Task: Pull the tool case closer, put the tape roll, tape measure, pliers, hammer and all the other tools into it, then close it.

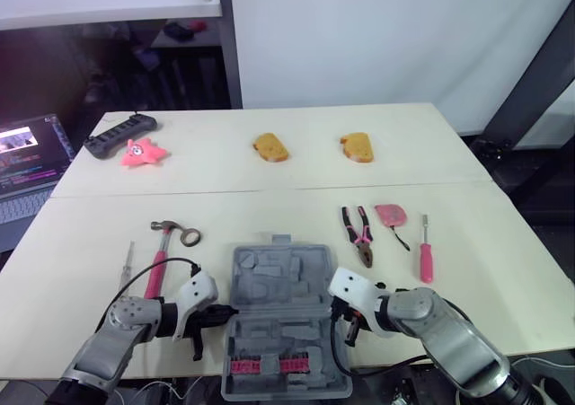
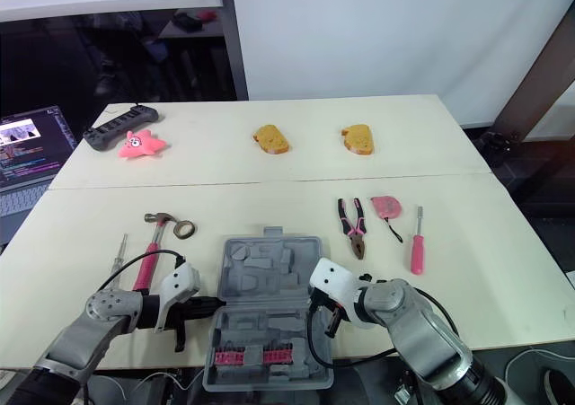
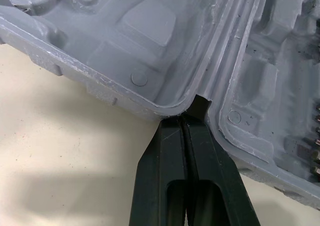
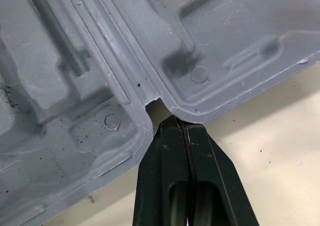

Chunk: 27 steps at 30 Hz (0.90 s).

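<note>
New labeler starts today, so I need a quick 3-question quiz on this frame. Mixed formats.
1. True or false: the tool case lies open on the table.
2. Which lies right beside the head of the hammer? A) tape roll B) pliers C) tape measure
3. Fill in: the left hand and right hand each have their fingers ___, with tips at the case's hinge notches.

Key: 1 true; 2 A; 3 shut.
</note>
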{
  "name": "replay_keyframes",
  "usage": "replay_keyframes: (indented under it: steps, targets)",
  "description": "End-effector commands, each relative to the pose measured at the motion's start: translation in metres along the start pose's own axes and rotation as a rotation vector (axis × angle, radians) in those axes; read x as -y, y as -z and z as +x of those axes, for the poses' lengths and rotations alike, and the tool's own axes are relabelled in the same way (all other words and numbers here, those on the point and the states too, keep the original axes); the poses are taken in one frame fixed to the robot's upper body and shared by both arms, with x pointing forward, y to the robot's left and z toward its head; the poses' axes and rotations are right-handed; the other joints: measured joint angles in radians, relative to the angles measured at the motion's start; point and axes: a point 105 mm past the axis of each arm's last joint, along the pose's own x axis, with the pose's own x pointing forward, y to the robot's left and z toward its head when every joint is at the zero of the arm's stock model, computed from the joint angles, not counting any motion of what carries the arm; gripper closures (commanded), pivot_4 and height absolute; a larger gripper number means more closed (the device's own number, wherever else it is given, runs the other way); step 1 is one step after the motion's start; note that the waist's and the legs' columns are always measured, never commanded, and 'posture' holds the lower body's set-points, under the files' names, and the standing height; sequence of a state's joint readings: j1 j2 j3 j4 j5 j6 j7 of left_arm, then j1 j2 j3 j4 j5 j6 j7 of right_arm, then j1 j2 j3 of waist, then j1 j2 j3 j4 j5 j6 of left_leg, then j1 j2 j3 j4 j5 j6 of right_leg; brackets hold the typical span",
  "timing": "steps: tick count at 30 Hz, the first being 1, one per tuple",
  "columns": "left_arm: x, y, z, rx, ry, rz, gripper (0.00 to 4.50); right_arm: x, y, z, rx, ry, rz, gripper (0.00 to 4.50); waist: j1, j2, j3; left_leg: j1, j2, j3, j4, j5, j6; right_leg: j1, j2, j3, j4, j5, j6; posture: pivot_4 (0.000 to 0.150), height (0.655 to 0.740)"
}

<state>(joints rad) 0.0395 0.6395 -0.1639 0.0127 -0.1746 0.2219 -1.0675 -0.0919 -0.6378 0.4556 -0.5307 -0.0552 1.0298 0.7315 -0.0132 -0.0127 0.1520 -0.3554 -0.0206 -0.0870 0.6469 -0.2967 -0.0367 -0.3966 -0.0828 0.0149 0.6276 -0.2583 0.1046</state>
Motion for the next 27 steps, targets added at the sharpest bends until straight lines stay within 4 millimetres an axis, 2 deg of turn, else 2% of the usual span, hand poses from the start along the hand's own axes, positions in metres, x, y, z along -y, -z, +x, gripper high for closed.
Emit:
replay_keyframes:
  steps: [1,6,9,12,14,16,18,20,21,22,23,25,27]
  targets:
    - [0.000,0.026,-0.002,-0.094,-0.008,-0.051,4.44,-0.003,0.027,0.004,-0.088,-0.020,0.057,4.50,0.000,0.000,0.000,0.000,0.000,0.000,0.000,0.000,0.000,0.000,0.000,0.000,0.000,0.000,0.000,0.150,0.7400]
    - [-0.018,0.041,-0.022,-0.150,-0.085,-0.040,4.44,0.021,0.054,-0.013,-0.133,0.074,0.117,4.50,0.004,0.000,-0.001,0.000,0.000,0.000,0.000,0.000,0.000,0.001,-0.001,0.000,-0.001,-0.001,0.001,0.150,0.7400]
    - [-0.025,0.044,-0.034,-0.156,-0.124,-0.027,4.44,0.032,0.059,-0.023,-0.110,0.108,0.152,4.50,0.003,0.001,-0.001,0.000,0.000,0.000,0.000,0.000,0.000,0.001,-0.001,0.000,-0.002,-0.001,0.001,0.150,0.7400]
    - [-0.041,0.043,-0.065,-0.145,-0.210,-0.050,4.44,0.050,0.050,-0.052,0.037,0.177,0.239,4.50,0.003,0.000,0.001,-0.001,0.001,0.000,0.000,0.000,0.000,0.001,-0.001,0.000,-0.002,-0.001,0.001,0.150,0.7400]
    - [-0.050,0.033,-0.086,-0.095,-0.262,-0.086,4.44,0.054,0.043,-0.071,0.156,0.205,0.257,4.50,-0.003,0.001,0.004,-0.001,0.001,0.000,-0.001,0.000,0.000,-0.001,0.000,0.000,-0.002,-0.001,0.001,0.150,0.7400]
    - [-0.066,0.022,-0.115,-0.045,-0.351,-0.124,4.44,0.056,0.041,-0.097,0.251,0.242,0.269,4.50,-0.004,0.002,0.011,-0.003,0.002,0.002,-0.002,0.000,0.000,-0.004,0.000,0.001,0.000,-0.001,0.001,0.150,0.7400]
    - [-0.073,0.017,-0.131,-0.027,-0.396,-0.139,4.44,0.057,0.045,-0.111,0.278,0.276,0.274,4.50,-0.004,0.001,0.015,-0.005,0.002,0.001,-0.002,0.000,0.000,-0.008,0.002,0.001,0.002,0.000,0.001,0.150,0.7400]
    - [-0.088,0.012,-0.170,-0.018,-0.509,-0.165,4.44,0.065,0.061,-0.142,0.290,0.363,0.308,4.50,0.002,0.002,0.020,-0.006,0.003,0.001,-0.001,0.000,0.000,-0.008,0.002,0.000,0.003,0.000,0.001,0.150,0.7400]
    - [-0.095,0.013,-0.195,-0.020,-0.586,-0.185,4.50,0.068,0.071,-0.162,0.298,0.415,0.334,4.10,0.003,0.001,0.021,-0.007,0.002,0.001,-0.001,0.000,0.000,-0.008,0.001,0.000,0.002,0.000,0.001,0.150,0.7400]
    - [-0.099,0.013,-0.212,-0.020,-0.634,-0.198,4.50,0.069,0.077,-0.174,0.305,0.446,0.348,3.97,0.006,0.000,0.023,-0.008,0.002,0.002,0.000,0.000,0.000,-0.008,0.001,0.000,0.002,-0.001,0.001,0.150,0.7400]
    - [-0.100,0.022,-0.235,-0.058,-0.693,-0.221,4.23,0.066,0.086,-0.192,0.323,0.462,0.383,3.75,0.005,-0.001,0.023,-0.011,0.002,0.002,0.001,0.000,0.000,-0.010,0.001,-0.001,0.002,-0.001,0.001,0.150,0.7400]
    - [-0.095,0.040,-0.272,-0.132,-0.772,-0.271,3.76,0.064,0.104,-0.225,0.368,0.527,0.457,2.84,0.002,-0.002,0.023,-0.015,0.001,0.002,0.000,0.000,0.000,-0.013,0.001,-0.002,0.001,-0.001,0.002,0.150,0.7400]
    - [-0.092,0.047,-0.291,-0.150,-0.817,-0.301,2.73,0.064,0.112,-0.241,0.395,0.571,0.486,1.81,-0.002,-0.001,0.023,-0.016,0.001,0.003,-0.001,-0.001,0.001,-0.014,0.001,-0.002,0.000,-0.001,0.002,0.150,0.7400]
